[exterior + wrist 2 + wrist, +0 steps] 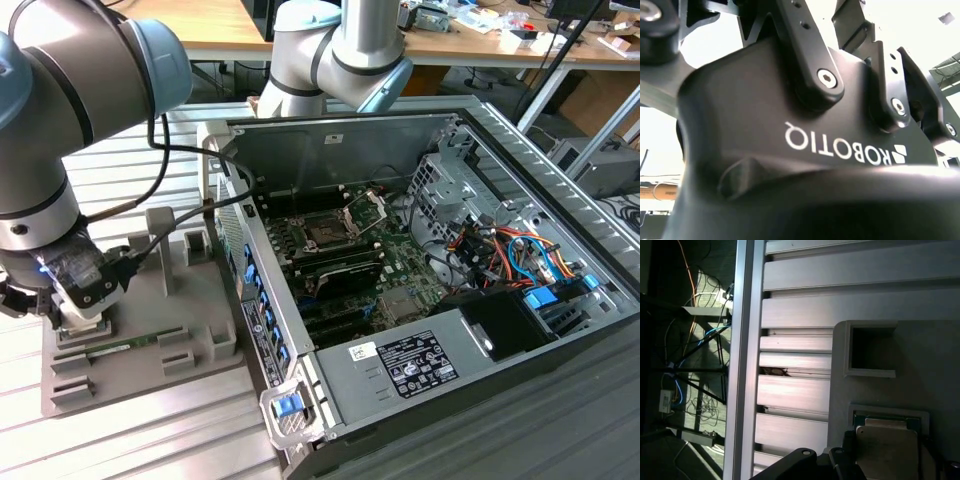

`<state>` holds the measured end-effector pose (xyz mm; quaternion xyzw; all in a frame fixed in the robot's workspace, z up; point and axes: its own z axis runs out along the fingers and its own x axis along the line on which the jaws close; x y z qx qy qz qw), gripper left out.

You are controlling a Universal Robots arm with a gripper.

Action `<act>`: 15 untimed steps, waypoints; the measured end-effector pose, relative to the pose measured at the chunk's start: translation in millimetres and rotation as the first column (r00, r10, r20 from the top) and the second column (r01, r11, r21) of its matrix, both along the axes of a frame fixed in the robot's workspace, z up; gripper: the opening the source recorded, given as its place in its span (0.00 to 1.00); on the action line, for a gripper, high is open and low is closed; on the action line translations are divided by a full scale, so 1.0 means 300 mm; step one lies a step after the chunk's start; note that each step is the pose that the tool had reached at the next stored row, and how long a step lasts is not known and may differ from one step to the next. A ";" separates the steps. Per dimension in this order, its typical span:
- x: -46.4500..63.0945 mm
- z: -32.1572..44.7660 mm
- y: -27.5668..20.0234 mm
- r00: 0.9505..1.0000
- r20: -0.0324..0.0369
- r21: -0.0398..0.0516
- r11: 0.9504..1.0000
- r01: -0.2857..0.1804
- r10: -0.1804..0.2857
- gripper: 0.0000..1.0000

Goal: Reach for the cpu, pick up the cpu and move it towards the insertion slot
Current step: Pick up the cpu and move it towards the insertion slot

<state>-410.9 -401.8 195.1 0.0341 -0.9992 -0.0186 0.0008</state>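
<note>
The cpu (885, 445), a pale square chip with a green edge, lies in a recess of the grey tray (940, 355) in the first wrist view. My gripper (887, 462) is down over it, a dark finger (846, 460) against each side, part open around the cpu. In the exterior view the gripper (75, 322) is low over the grey tray (190, 300) at the exterior view's left. The insertion slot (325, 232), a dark square socket with a raised metal bracket, sits on the motherboard inside the open computer case (430, 260).
A green memory stick (125, 347) lies on the tray beside the gripper. An empty rectangular recess (871, 356) is next to the cpu's. The case wall (262, 300) stands between tray and motherboard. Cables and drive bays (520, 255) crowd the case's far side. The gripper's black housing (805, 150) blocks the second wrist view.
</note>
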 end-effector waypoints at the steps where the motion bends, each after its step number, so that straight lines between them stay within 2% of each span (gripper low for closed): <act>1: 0.000 0.002 0.000 1.000 0.000 0.000 1.000 0.000 0.000 0.55; 15: 0.000 0.028 0.000 1.000 0.000 0.000 1.000 0.000 0.000 0.55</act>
